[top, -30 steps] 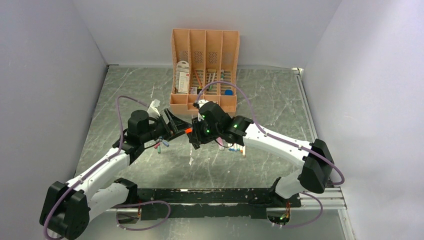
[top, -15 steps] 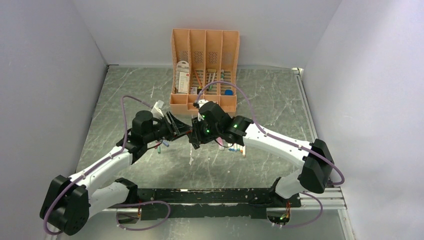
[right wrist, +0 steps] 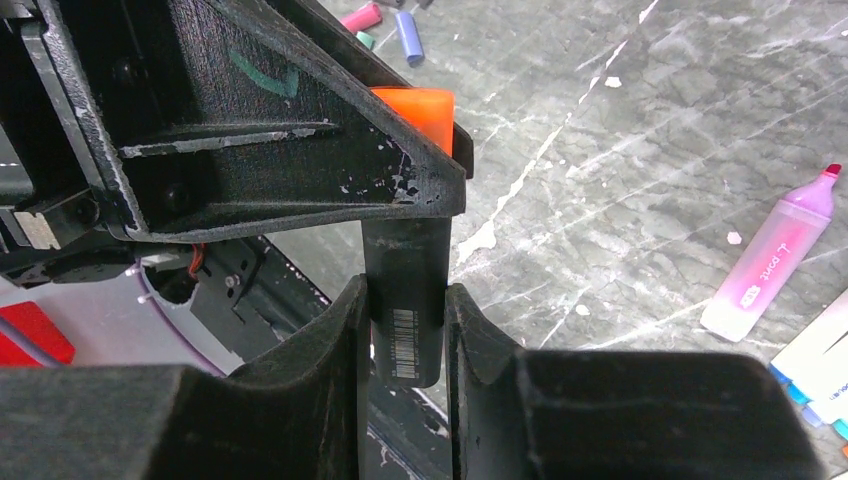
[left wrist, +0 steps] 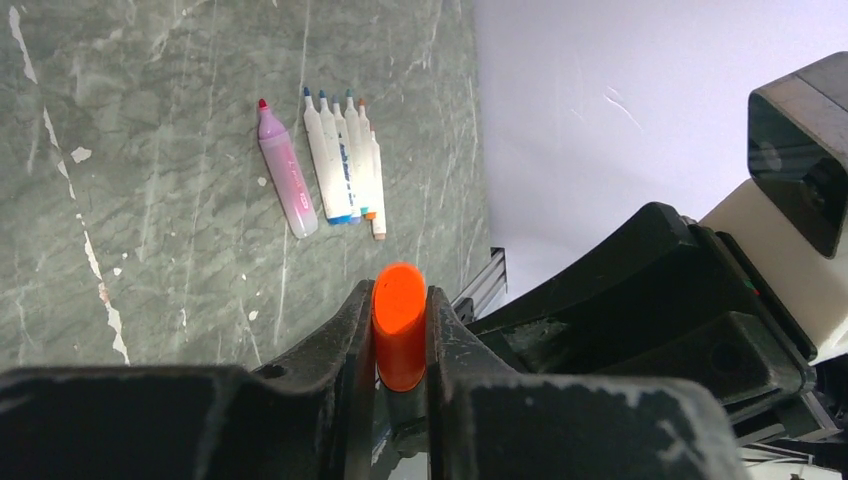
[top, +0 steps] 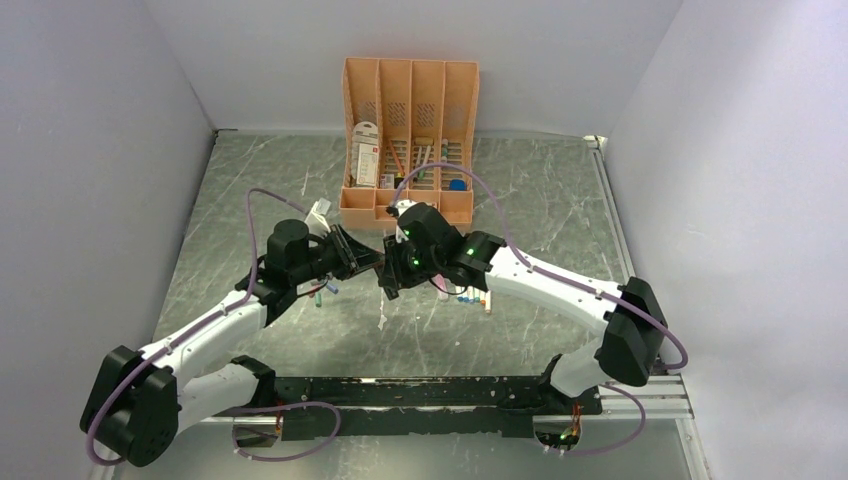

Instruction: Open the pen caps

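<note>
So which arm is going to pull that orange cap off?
Probably the left: the left gripper is shut on the orange cap, while the right gripper only holds the pen's dark barrel.

one orange cap (left wrist: 399,325), one pink highlighter (left wrist: 285,175)

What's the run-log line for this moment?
left gripper: shut on orange cap | right gripper: shut on marker | cap: not yet off

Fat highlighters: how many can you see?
2. The pink highlighter lies uncapped on the table. The right pincer holds the dark highlighter, the left pincer its orange cap. Others may be hidden.
</note>
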Controlling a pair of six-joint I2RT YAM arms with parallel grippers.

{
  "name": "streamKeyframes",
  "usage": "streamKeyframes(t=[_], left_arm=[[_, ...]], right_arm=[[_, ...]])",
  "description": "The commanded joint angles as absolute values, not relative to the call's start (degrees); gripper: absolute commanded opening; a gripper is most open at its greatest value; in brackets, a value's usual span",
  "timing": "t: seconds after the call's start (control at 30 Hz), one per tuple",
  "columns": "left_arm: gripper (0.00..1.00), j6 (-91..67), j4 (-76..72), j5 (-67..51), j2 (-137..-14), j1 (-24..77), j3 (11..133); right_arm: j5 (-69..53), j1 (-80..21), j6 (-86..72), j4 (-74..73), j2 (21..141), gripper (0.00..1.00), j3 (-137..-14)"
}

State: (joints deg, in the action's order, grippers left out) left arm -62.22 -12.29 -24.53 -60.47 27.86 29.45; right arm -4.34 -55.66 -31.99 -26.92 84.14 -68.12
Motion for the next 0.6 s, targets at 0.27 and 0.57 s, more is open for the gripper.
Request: streamKeyframes(t=[0.27,0.57], left_arm=[[0.09,-58.9,-12.7,-25.9,-60.0,28.4,29.6],[0.09,-60.7,-24.5,-32.8,-58.6,28.5,26.6]], right_arm=[[-14.1,-50.6,-32.9,-22.6,78.4,0.49,-62.9],[-37.5,-41.2,-36.9,-11.1,71.2,0.55,-54.3]])
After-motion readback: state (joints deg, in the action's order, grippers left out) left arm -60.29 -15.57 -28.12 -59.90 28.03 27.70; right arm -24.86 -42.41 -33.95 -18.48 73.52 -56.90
